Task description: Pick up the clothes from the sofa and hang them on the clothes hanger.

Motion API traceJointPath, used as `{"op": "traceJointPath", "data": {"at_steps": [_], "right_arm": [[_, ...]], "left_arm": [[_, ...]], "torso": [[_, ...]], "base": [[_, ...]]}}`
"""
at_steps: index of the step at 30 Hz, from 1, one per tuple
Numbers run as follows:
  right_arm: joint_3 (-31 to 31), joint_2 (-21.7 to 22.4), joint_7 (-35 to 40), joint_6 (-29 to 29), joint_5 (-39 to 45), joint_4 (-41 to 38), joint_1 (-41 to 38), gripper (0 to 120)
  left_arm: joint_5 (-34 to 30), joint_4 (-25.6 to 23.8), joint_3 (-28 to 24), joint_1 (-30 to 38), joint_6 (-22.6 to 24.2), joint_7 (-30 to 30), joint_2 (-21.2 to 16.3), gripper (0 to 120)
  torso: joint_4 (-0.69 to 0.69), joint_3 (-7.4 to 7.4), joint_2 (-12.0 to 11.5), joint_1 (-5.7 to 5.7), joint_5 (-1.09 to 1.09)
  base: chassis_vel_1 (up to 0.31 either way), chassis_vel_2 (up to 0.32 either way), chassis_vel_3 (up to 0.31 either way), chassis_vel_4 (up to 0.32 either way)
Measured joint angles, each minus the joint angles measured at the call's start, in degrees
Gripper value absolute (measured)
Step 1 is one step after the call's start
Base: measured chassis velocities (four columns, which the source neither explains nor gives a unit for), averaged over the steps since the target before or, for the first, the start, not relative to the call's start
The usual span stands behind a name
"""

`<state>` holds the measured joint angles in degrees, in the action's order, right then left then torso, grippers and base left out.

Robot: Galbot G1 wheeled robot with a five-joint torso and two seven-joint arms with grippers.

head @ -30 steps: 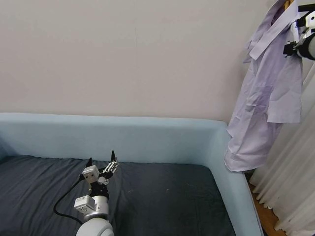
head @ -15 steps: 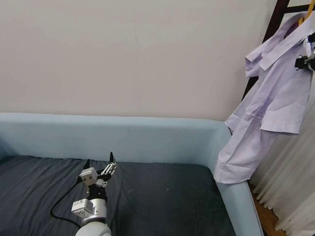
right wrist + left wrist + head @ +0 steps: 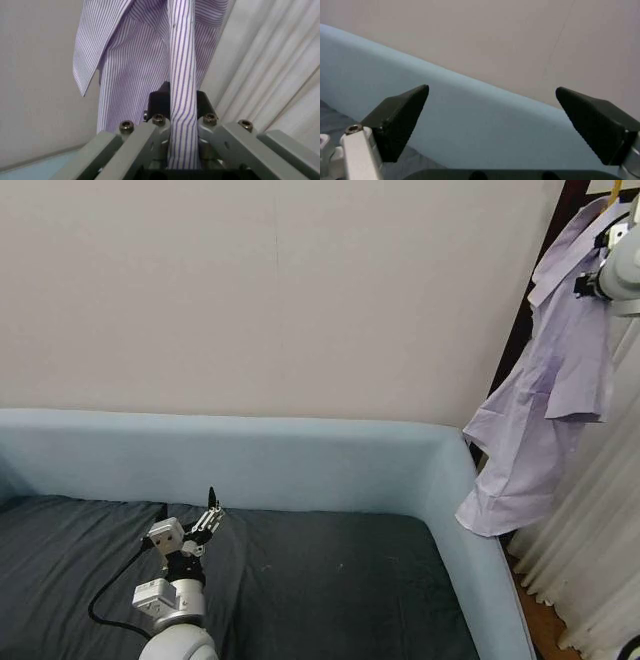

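Observation:
A lavender striped shirt [image 3: 545, 400] hangs at the far right, beside the sofa's end, its collar up near a yellowish hanger tip [image 3: 616, 192] on a dark wooden stand [image 3: 522, 330]. My right gripper [image 3: 610, 268] is raised high and shut on a fold of the shirt. The right wrist view shows that fold [image 3: 181, 75] pinched in the right gripper [image 3: 180, 107]. My left gripper [image 3: 207, 517] hovers low over the dark seat cushion [image 3: 330, 590], open and holding nothing. In the left wrist view the left gripper [image 3: 495, 123] faces the sofa back, fingers spread wide.
The light blue sofa back [image 3: 250, 460] and arm [image 3: 470, 540] run along a plain wall. White curtains [image 3: 600, 560] hang behind the shirt at the right. A strip of wooden floor [image 3: 540, 635] shows beside the sofa.
The shirt has swung in my right gripper: its hem went left, then back to the right and hangs narrower. My left gripper has drifted slightly left over the seat.

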<state>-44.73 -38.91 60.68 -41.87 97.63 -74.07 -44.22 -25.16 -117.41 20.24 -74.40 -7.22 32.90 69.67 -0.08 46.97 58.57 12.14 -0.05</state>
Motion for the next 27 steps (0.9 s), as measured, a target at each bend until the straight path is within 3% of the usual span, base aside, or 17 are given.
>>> {"op": "traceJointPath", "data": {"at_steps": [15,27], "right_arm": [[1.28,-5.76,-2.02,0.00,-6.28,11.85,1.65,2],[3.42,-15.05,-2.08,0.01,-10.59,23.35,1.67,2]], "left_arm": [[-0.21,1.70,-0.84,1.77,0.21,0.21,0.39,100],[-0.58,1.98,-0.19,1.46,0.21,0.47,0.32,100]], "torso": [[-0.01,-0.01,0.00,0.00,0.02],[0.02,-0.01,0.00,0.00,-0.02]], "base": [[0.000,0.000,0.000,0.000],[0.000,0.000,0.000,0.000]]}}
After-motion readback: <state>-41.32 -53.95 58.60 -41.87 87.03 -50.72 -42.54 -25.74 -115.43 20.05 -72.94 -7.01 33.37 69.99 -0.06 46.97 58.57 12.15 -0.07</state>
